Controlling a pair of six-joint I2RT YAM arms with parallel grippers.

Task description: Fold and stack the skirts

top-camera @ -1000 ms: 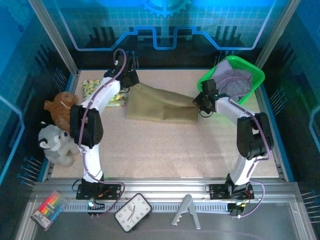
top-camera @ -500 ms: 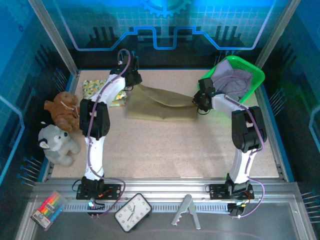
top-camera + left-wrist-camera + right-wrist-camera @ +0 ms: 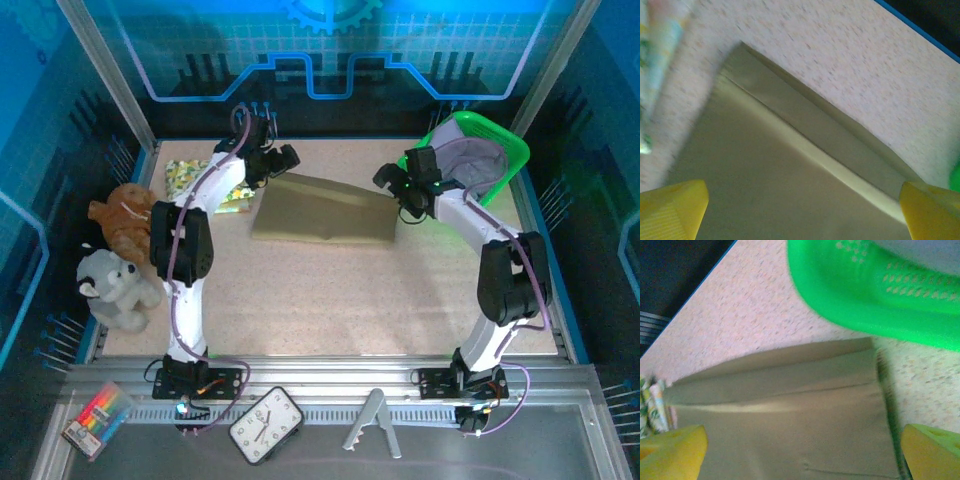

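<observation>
Three skirts: olive-khaki skirt (image 3: pixel 325 212) folded flat, far-centre on table (image 3: pixel 330 295); floral skirt (image 3: pixel 188 178) far left beside it; lavender skirt (image 3: pixel 468 165) inside green basket (image 3: pixel 507 148), far right. Your left gripper (image 3: pixel 283 160) and right gripper (image 3: pixel 387 179) hover over olive-khaki skirt's far corners, fingers spread wide, gripping nothing.

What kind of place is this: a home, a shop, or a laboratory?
Most likely a robotics laboratory test cell: two robot arms are bolted to a table, and an aluminium frame with blue printed panels encloses it.

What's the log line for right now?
left gripper: open | right gripper: open | olive skirt: lying folded, unheld
</observation>
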